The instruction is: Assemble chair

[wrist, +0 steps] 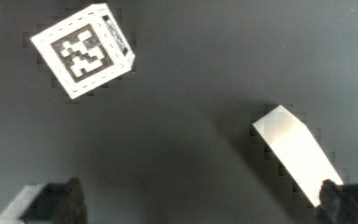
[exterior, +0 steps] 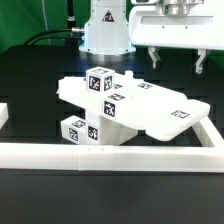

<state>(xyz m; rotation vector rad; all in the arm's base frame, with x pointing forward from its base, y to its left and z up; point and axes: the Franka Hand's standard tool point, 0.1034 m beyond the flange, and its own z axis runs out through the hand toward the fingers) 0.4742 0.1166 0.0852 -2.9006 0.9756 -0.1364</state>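
The chair parts lie heaped in the middle of the table in the exterior view. A broad flat white panel (exterior: 150,110) rests tilted over blocky tagged pieces (exterior: 85,128), and a tagged cube-like block (exterior: 100,80) sits on top. My gripper (exterior: 177,62) hangs high at the back, toward the exterior view's right, apart from the heap, open and empty. In the wrist view my gripper (wrist: 190,205) shows two dark fingertips (wrist: 51,205) set wide apart over the dark table. A white tagged part (wrist: 83,50) and a narrow white piece (wrist: 297,140) lie beyond them.
A long white border rail (exterior: 110,155) runs along the front and turns up the exterior view's right side (exterior: 212,128). A short white rail end (exterior: 3,112) shows at the left edge. The robot base (exterior: 105,30) stands behind the heap.
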